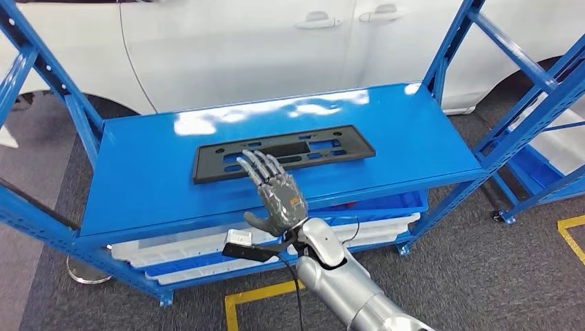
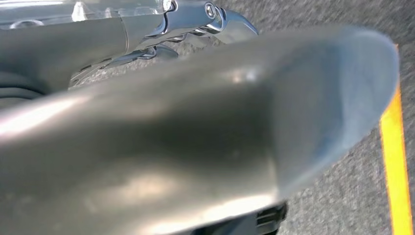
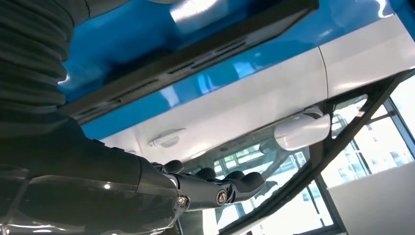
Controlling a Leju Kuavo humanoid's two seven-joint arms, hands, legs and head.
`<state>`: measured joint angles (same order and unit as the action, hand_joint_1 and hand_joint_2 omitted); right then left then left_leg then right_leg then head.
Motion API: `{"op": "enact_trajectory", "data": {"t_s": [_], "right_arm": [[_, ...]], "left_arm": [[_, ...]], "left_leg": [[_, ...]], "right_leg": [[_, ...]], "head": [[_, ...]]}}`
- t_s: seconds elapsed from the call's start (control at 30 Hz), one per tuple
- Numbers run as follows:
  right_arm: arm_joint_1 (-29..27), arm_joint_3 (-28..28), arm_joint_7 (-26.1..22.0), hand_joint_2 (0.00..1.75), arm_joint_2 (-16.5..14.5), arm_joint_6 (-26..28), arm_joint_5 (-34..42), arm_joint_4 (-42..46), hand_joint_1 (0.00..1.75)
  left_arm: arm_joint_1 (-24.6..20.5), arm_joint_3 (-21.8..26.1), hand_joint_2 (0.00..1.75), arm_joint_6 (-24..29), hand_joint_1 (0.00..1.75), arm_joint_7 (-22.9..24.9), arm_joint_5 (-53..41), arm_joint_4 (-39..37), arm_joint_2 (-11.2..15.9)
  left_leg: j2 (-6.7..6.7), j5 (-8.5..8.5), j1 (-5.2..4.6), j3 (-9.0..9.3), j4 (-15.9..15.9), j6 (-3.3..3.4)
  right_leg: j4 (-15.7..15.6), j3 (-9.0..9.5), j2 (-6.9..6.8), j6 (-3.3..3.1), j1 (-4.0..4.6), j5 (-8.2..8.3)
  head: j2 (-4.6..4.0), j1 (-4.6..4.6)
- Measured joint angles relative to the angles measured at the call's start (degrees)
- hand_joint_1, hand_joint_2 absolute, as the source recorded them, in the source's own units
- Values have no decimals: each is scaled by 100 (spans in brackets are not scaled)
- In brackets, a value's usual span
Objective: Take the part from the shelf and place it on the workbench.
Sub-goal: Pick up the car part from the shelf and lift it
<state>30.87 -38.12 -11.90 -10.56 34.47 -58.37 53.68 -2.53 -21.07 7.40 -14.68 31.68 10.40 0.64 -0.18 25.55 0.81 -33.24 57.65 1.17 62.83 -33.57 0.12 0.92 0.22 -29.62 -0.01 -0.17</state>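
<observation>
With our right hand spread wide and empty just before the part, we should reach squarely over its near edge.

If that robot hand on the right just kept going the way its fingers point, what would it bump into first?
Most likely the white car behind the blue shelf. The right robot hand is open, fingers aimed towards the car, up and over the black part; whether it already hangs over it is unclear.

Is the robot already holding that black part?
No, the right hand is raised with fingers spread above the black part, which lies flat on the blue shelf.
</observation>
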Motion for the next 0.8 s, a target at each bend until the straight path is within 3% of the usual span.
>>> {"op": "enact_trajectory", "data": {"t_s": [0.07,0.1,0.13,0.17,0.23,0.3,0.37,0.47,0.53,0.6,0.63,0.67,0.7,0.73,0.8], "right_arm": [[-9,1,-26,175,2,6,1,-2,0],[-22,1,-38,175,3,7,1,-8,0],[-32,1,-49,175,4,8,1,-14,0],[-37,1,-57,175,4,10,1,-19,0],[-30,1,-73,175,3,14,1,-22,0],[-8,0,-102,175,3,20,9,-31,0],[10,-1,-134,175,1,31,25,-46,0],[30,-3,-163,175,-16,49,43,-67,0],[55,-9,-175,175,-28,54,46,-85,0],[60,-29,-187,175,-35,53,47,-120,0],[53,-44,-197,175,-37,52,47,-144,0],[49,-60,-207,175,-40,52,47,-168,0],[48,-78,-219,175,-48,52,47,-191,0],[50,-97,-231,175,-57,52,47,-210,0],[62,-148,-249,175,-72,35,55,-246,0]], "left_arm": [[-8,-2,0,5,0,-2,2,0,2],[-3,-3,0,8,0,-3,3,0,2],[3,-4,0,8,0,-3,4,0,2],[9,-5,0,8,0,-3,4,0,2],[10,-8,0,8,0,-5,4,-1,-1],[-2,-14,0,9,0,-7,3,-3,-9],[-4,-21,0,11,0,-3,-2,-4,-15],[-3,-34,0,12,0,3,-21,-4,-11],[-19,-40,0,13,0,33,-38,-5,-9],[-27,-46,0,31,0,120,-52,-8,-9],[-26,-49,0,50,0,184,-61,-9,-9],[-19,-52,0,76,0,247,-71,-11,-9],[-12,-57,0,112,0,322,-80,-13,-9],[-5,-62,0,155,0,400,-85,-15,-9],[1,-70,0,239,0,545,-79,-25,-9]], "left_leg": [[-4,52,-4,53,-1,32],[-8,82,-6,85,0,34],[-14,116,-6,125,0,28],[-21,153,-7,176,0,19],[-33,240,-8,290,-7,-8],[-37,311,-13,362,-20,-54],[-31,319,-17,407,-13,-125],[-18,369,-16,418,182,-217],[-15,587,-3,148,729,-250],[-14,862,5,-299,1383,-306],[-13,899,9,-463,1540,-326],[-13,816,11,-538,1512,-330],[-12,588,14,-509,1263,-325],[-7,273,17,-408,871,-316],[11,-92,2,-228,215,-275]], "right_leg": [[779,-475,-1,42,-28,-287],[1077,-691,-2,53,-39,-357],[1179,-819,-2,56,-45,-311],[1056,-836,-2,46,-46,-144],[278,-599,-3,-24,-27,416],[-357,-368,-5,-109,19,669],[-519,-302,-2,-170,53,630],[-638,-96,2,-248,13,632],[-684,32,-10,-291,-2,593],[-683,81,-9,-314,5,540],[-680,105,-1,-314,7,511],[-674,133,11,-310,8,480],[-664,171,22,-299,7,443],[-652,207,29,-283,6,401],[-614,241,30,-233,18,332]], "head": [[1,13],[0,13],[0,15],[0,15],[0,17],[-1,-3],[0,-24],[1,-33],[1,-50],[-1,-57],[-1,-58],[-1,-58],[-1,-60],[-1,-59],[-1,-57]]}}
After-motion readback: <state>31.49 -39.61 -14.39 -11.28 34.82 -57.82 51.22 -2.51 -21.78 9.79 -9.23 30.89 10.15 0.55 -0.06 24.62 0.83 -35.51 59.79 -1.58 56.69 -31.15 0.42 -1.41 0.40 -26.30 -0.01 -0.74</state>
